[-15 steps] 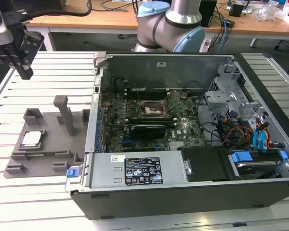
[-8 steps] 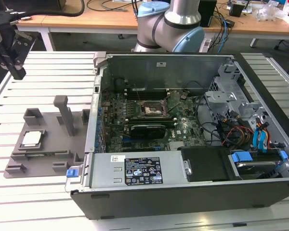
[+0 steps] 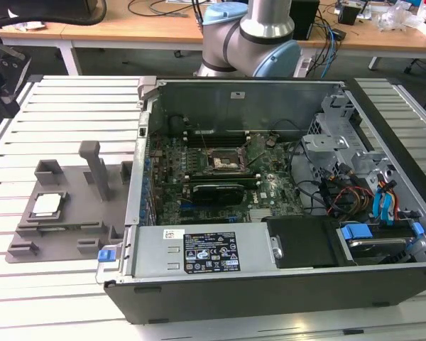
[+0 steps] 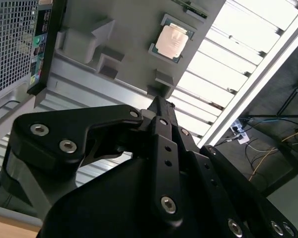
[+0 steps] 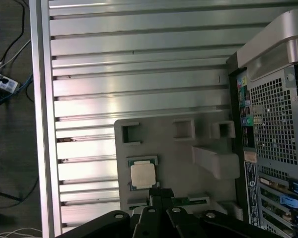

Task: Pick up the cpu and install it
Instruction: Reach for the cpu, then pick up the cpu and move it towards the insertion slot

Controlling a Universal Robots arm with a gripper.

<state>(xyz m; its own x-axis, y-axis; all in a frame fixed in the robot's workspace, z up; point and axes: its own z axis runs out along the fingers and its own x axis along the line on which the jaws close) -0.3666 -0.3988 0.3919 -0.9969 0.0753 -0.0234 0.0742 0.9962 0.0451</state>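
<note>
cpu [image 3: 47, 205]: flat in the tray [image 3: 71, 226] on the exterior view's left; well apart from the case [image 3: 270, 92].
Handling: expect it light, stiff and slick-topped, with a fragile underside; take it by 2 opposite edges.
Gripper [image 5: 161, 194]: looks closed and empty; near the cpu, not touching.
Views: the exterior view gives you the socket [image 3: 224, 161]; both wrist views give you the cpu close up.

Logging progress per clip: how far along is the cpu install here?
Done: nothing; the cpu lies on the grey fixture tray, outside the computer case. In hand: the empty claw hangs over the tray near it. Left: pickup and seating in the motherboard socket.
</note>
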